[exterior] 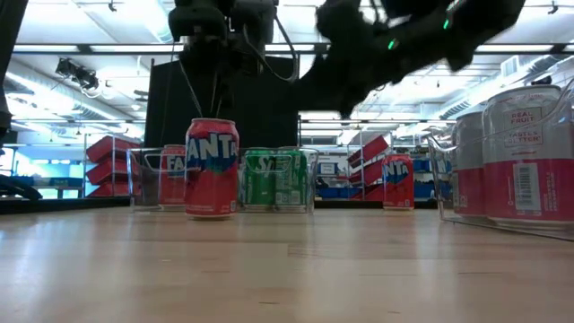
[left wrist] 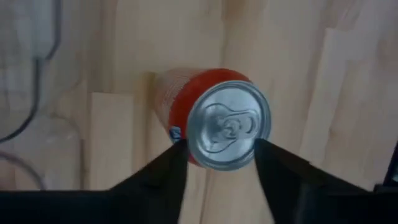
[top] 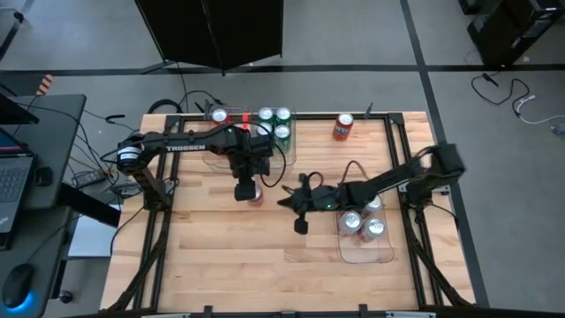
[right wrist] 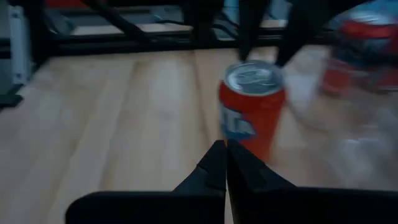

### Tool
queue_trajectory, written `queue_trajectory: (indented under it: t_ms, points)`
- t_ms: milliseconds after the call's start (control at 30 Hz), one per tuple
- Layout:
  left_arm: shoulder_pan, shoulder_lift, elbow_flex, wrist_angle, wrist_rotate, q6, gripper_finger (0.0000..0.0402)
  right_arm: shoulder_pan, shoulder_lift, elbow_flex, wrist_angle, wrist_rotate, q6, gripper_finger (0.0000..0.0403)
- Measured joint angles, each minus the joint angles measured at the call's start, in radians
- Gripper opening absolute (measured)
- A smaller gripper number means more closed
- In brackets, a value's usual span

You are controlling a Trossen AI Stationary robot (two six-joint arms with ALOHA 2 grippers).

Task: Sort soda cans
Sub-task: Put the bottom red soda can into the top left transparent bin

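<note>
**Left gripper closing above a red can on the desk**

The left gripper [left wrist: 217,165] hangs straight above an upright red can [left wrist: 214,124] standing on the wooden desk [top: 221,256], its two fingers [left wrist: 168,171] closing above the silver top, the gap between them narrower than the top. Beyond this gripper, toward the back edge, green cans [top: 275,122] and another red can [exterior: 172,175] sit in a clear tray [top: 265,132]. A further red can [top: 343,128] stands alone farther back. The right gripper [right wrist: 225,163] is fully closed and empty, pointing at the same red can from just beside it. Behind it, silver-white cans [top: 364,223] sit in a second tray [top: 375,256].
</note>
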Motion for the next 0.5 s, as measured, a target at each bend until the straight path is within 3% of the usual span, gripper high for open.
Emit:
queue_trajectory:
  t_ms: [133, 300, 400, 500]
  points:
    - [-0.018, 0.0, 0.0, 0.001, 0.003, 0.024, 0.0108, -0.001, 0.138, 0.008, 0.176, -0.031, -0.003, 0.0]
    - [-0.036, 0.0, 0.0, 0.001, 0.006, 0.042, 0.0021, -0.004, 0.244, 0.07, 0.252, -0.032, 0.003, 0.0]
    - [-0.039, -0.001, 0.0, -0.018, -0.012, 0.045, 0.0006, -0.013, 0.282, 0.115, 0.25, -0.036, 0.001, 0.0]
    - [-0.039, -0.001, 0.0, -0.033, -0.039, 0.05, 0.0021, -0.027, 0.304, 0.149, 0.249, -0.053, 0.0, 0.0]
